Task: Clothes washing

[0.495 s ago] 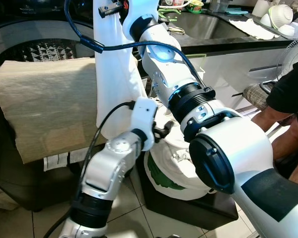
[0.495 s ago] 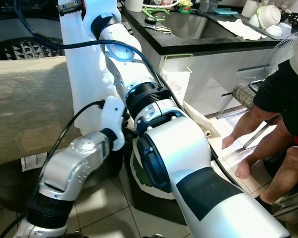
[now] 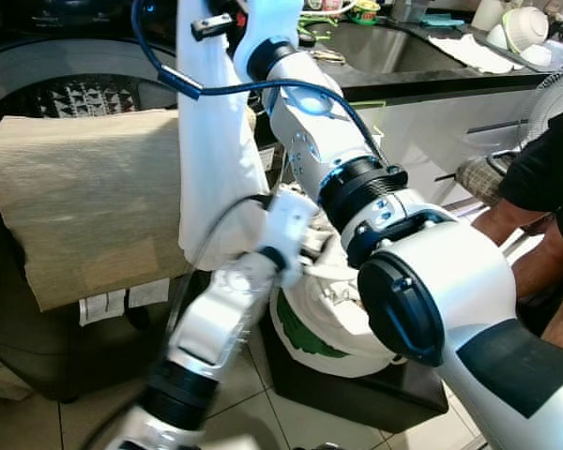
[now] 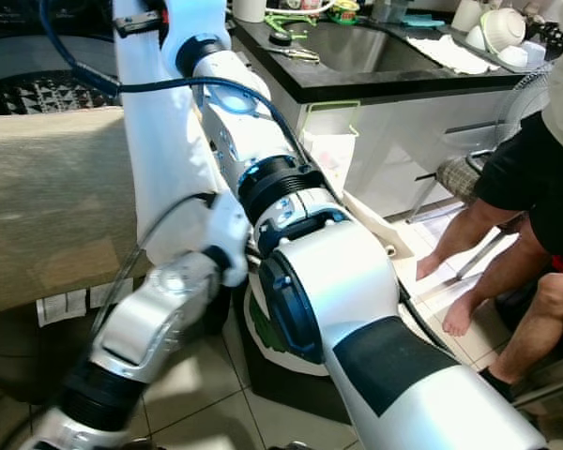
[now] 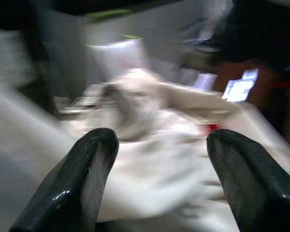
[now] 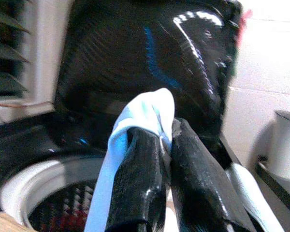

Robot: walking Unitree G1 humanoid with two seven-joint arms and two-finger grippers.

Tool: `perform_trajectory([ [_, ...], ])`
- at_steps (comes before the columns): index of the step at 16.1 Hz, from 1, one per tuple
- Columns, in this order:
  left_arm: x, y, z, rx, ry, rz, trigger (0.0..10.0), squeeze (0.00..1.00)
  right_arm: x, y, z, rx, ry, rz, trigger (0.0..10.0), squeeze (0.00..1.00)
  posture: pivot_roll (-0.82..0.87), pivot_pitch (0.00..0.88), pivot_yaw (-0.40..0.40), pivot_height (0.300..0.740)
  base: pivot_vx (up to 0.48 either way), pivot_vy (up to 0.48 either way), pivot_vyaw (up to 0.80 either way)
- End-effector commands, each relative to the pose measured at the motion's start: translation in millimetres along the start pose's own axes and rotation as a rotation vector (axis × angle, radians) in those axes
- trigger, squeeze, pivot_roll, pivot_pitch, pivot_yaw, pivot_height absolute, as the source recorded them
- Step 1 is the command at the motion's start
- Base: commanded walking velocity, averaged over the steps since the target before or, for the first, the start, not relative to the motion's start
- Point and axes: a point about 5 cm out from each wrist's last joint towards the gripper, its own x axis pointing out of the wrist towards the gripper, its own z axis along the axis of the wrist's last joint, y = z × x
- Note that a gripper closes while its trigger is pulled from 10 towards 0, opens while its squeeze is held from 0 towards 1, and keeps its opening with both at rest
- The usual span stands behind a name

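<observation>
R hand (image 6: 157,145) up high, fingers pinched tight on white garment (image 3: 211,159); cloth hangs down long in front of washer (image 3: 66,70), above the open drum (image 6: 43,212). Beige towel (image 3: 84,202) draped over washer front edge. L hand (image 5: 157,159) fingers spread wide, nothing between them, pointing at pile of white laundry (image 5: 150,145); wrist view blurred. Laundry basket (image 3: 314,342), white w/ green, on low black stand by L arm w/ more whites in it. Person (image 4: 535,178) standing to the R near black counter (image 4: 375,80) w/ sink.
</observation>
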Motion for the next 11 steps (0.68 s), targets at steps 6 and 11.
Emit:
perform_trajectory([
  [6, -17.9, 69.3, -11, -0.039, -0.031, 0.315, 10.0, 0.00, -54.6, 27.7, -35, 0.038, -0.098, 0.202, 10.0, 0.00, 0.12, 0.000, -0.112, 0.740, 0.000, 0.000, 0.00],
  [11, -9.1, 56.4, 7, -0.205, -0.091, 0.230, 10.0, 0.00, -73.2, 19.0, -41, 0.060, -0.063, 0.115, 10.0, 0.00, 0.10, 0.000, -0.078, 0.740, 0.000, 0.000, 0.00],
])
